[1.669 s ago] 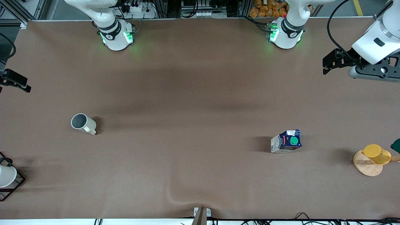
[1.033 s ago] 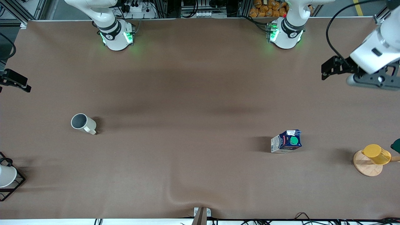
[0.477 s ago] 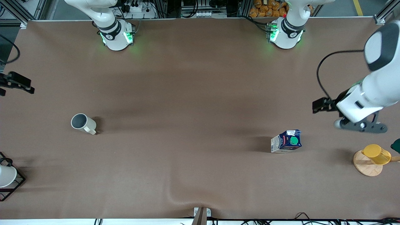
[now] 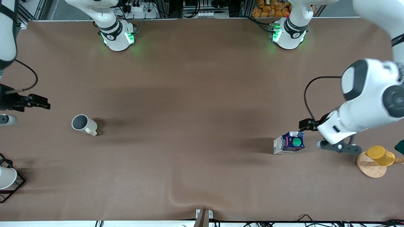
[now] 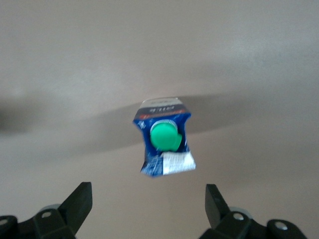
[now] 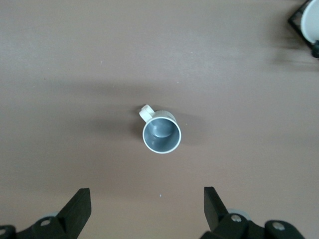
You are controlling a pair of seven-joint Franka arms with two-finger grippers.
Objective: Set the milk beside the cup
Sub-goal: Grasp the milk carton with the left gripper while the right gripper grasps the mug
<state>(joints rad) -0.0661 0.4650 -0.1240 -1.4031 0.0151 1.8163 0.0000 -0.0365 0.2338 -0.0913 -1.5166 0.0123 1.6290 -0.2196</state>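
Left arm reaching down from its base at the top of the front view, forearm bent low over the left arm's end of the desk (image 4: 202,94). Left pincer (image 4: 337,146) hanging over the desk just beside the milk (image 4: 289,142), between the carton and the yellow cup (image 4: 381,155) on its wooden disc (image 4: 369,167); not touching the carton. Fingers (image 5: 79,201) spread wide apart in the left wrist view, nothing between them, the milk (image 5: 164,144) seen from above ahead of the fingertips.

Right arm entering at the right arm's end of the desk, mostly cut off by the frame edge. Right pincer (image 4: 36,101) over the desk near the cup (image 4: 84,125), apart from it. Fingers (image 6: 79,208) likewise spread wide and empty in the right wrist view, the cup (image 6: 161,133) standing ahead of them.

Milk: small gable-top carton, dark blue top, round green cap, whitish side, red-and-white label; upright on the desk toward the left arm's end, well apart from the cup.

Cup: off-white mug, grey interior, side handle; upright toward the right arm's end, at about the same nearness to the front camera as the milk.

White cup in black wire rack (image 4: 8,179) at the desk's edge, nearer to the front camera than the mug.
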